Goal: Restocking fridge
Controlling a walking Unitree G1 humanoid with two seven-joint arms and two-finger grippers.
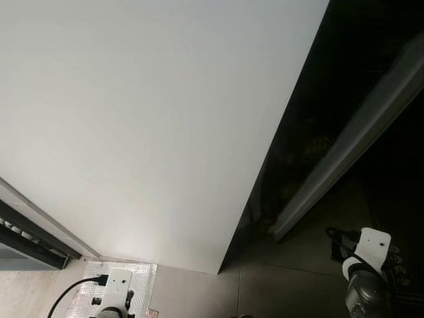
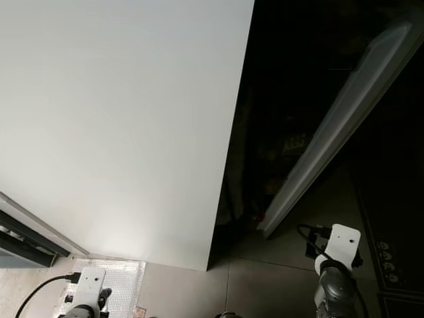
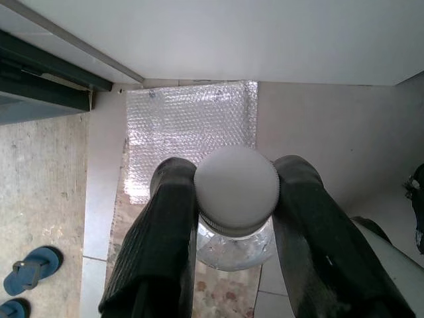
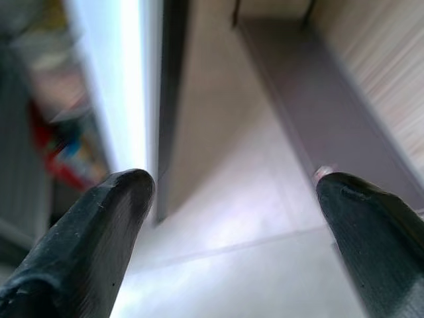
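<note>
White fridge side wall is filling the head views, dark gap beside it. Left gripper is pinching a white-capped clear jar at the ribbed lid (likely glass, slippery, fragile, so probably safer held lower); right gripper is hanging spread wide, holding nothing.

Smooth matt white on the fridge side wall, faintly sheened. Clear glossy glass or plastic on the jar, under a matt pale lid with a ribbed edge. Matt black rubbery skin on the left pincer fingers; same on the right pincer. Crinkled shiny bubble wrap on the floor of smooth pale tile, rough speckled concrete alongside. Glossy white plastic on the wrist housing.
</note>
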